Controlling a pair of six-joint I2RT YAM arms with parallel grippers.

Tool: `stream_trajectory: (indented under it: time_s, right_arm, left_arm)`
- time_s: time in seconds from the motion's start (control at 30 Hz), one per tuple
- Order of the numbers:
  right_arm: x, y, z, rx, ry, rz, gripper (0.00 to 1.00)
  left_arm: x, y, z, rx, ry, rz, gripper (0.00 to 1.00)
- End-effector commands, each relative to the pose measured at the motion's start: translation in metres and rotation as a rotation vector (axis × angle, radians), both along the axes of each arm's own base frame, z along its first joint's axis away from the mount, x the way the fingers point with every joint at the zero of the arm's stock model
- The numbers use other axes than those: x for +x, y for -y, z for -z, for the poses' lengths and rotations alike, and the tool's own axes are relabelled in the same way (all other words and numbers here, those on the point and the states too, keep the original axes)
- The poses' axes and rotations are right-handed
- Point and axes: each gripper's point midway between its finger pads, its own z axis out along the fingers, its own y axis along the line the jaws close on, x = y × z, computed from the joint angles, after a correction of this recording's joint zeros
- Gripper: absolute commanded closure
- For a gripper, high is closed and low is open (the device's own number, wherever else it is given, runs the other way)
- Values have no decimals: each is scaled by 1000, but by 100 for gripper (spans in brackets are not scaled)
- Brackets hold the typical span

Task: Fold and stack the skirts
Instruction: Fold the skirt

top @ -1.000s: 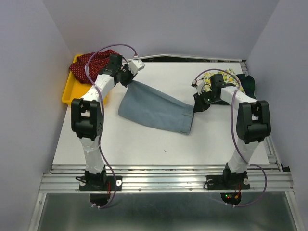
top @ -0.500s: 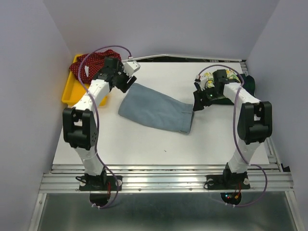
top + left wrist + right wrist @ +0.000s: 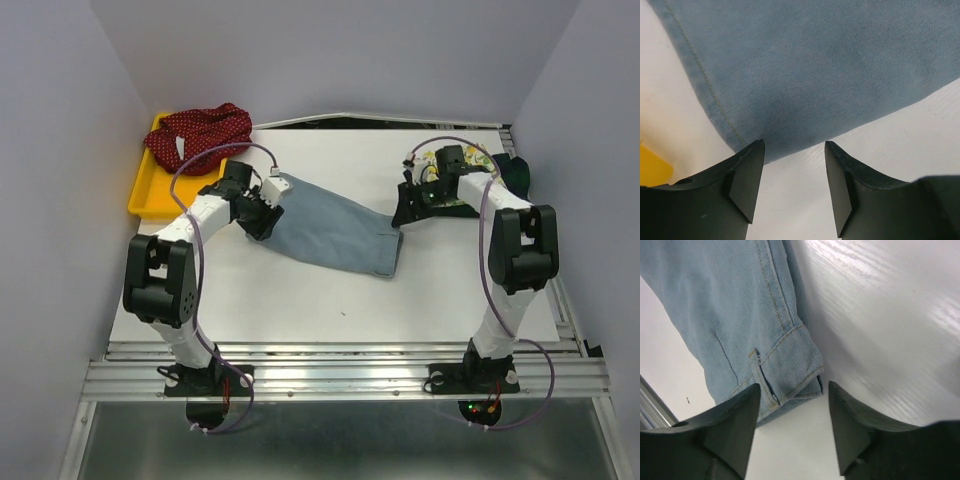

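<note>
The light-blue denim skirt (image 3: 325,230) lies folded flat in the middle of the table (image 3: 300,300), as 1 long band that runs slanted from far left to near right. Its cloth is a fine twill with diagonal ribs. A tan line of stitching follows the hem at my left side, and at my right side I see a double seam and 1 small belt loop on the thicker corner.

My left gripper (image 3: 794,150) is low at the left end of the band. Its 2 dark fingers stand apart, and the rounded corner of the denim lies just at the mouth of the gap, not clamped. My right gripper (image 3: 792,390) is at the other end, also with its fingers apart. The belt-loop corner lies just before them, and nothing is pinched.

The table is white and a little glossy, with a faint grain. At the far left corner stands 1 rectangular yellow tray (image 3: 145,190), and in it is 1 garment only: the red skirt with white dots (image 3: 200,128), a crumpled heap that hangs over the rim. At the far right lie the lemon-print skirt (image 3: 478,152) and, beside it at the edge, the dark green skirt (image 3: 515,172) — both partly behind my right arm.

In all I count 4 skirts.
</note>
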Motion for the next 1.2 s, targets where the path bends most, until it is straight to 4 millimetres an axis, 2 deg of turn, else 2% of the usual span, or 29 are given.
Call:
stream_trajectory:
  time_s: [0.0, 0.03, 0.13, 0.17, 0.23, 0.27, 0.37, 0.4, 0.43, 0.47, 0.53, 0.57, 0.6, 0.63, 0.67, 0.7, 0.73, 0.77, 0.8, 0.87, 0.9, 0.93, 0.97, 1.0, 1.03, 1.07, 1.1, 1.13, 1.17]
  right_arm:
    - [-8, -12, 6, 60, -48, 8, 45]
    - [-12, -12, 7, 63, -47, 6, 51]
    - [-31, -12, 19, 71, -100, 1, 59]
    - [-34, -13, 19, 75, -104, -4, 67]
    - [-37, -14, 17, 83, -107, -11, 75]
    - [-39, -14, 16, 86, -109, -12, 81]
    - [-49, -18, 10, 120, -140, -29, 92]
    - [-54, -19, 11, 131, -152, -40, 92]
    - [-65, -29, 11, 149, -168, -82, 93]
    - [-80, -33, 16, 152, -208, -111, 95]
    - [-103, -52, 20, 156, -242, -182, 97]
    - [-113, -58, 16, 163, -245, -210, 96]
    - [-132, -73, 12, 180, -254, -273, 94]
    - [-134, -75, 11, 197, -259, -283, 91]
    - [-149, -88, 2, 214, -264, -339, 79]
    - [-157, -97, -9, 262, -269, -373, 65]
    - [-163, -102, -17, 294, -277, -395, 48]
    - [-164, -105, -28, 324, -268, -404, 30]
    - [-164, -109, -41, 368, -260, -416, 29]
    - [-160, -110, -51, 367, -234, -415, 28]
    - [-153, -106, -57, 371, -207, -395, 30]
    - [-149, -101, -62, 383, -195, -375, 31]
    - [-142, -97, -65, 391, -186, -349, 32]
    - [-130, -88, -66, 390, -181, -289, 33]
    - [-124, -84, -65, 381, -173, -260, 34]
    - [-112, -81, -62, 368, -137, -234, 38]
    - [-105, -80, -56, 338, -137, -188, 39]
    - [-93, -74, -45, 271, -111, -130, 42]
    - [-76, -74, -42, 257, -45, -99, 47]
  left_arm:
    - [4, 13, -3, -37, 6, -6, 38]
    - [6, 14, 1, -29, 3, -13, 39]
    - [9, 15, 20, -14, -41, -29, 44]
    - [9, 14, 26, -3, -52, -32, 46]
    - [7, 12, 39, 14, -83, -32, 50]
    - [6, 8, 43, 34, -86, -31, 55]
    - [14, -3, 53, 92, -82, -42, 60]
    - [18, -5, 53, 109, -75, -41, 61]
    - [32, -10, 48, 120, -51, -53, 62]
    - [39, -16, 57, 160, -60, -50, 63]
    - [60, -22, 55, 188, -37, -59, 64]
    - [88, -24, 36, 195, 29, -74, 64]
    - [115, -24, 27, 209, 67, -72, 63]
    - [111, -28, 43, 235, 27, -67, 63]
    - [143, -25, 15, 236, 113, -87, 58]
    - [153, -25, 22, 248, 105, -86, 49]
    - [180, -20, -10, 227, 191, -98, 45]
    - [191, -16, -17, 214, 216, -99, 41]
    - [196, -13, -28, 198, 232, -93, 39]
    - [204, -2, -61, 141, 286, -70, 37]
    - [198, 9, -83, 85, 313, -34, 37]
    - [192, 14, -95, 53, 328, -16, 37]
    - [178, 17, -87, 34, 296, 3, 37]
    - [167, 25, -118, -22, 352, 23, 37]
    - [149, 26, -103, -34, 304, 35, 37]
    - [135, 34, -105, -72, 289, 64, 37]
    - [119, 36, -121, -88, 307, 78, 36]
    - [104, 45, -117, -92, 287, 104, 36]
    - [82, 48, -92, -78, 222, 119, 36]
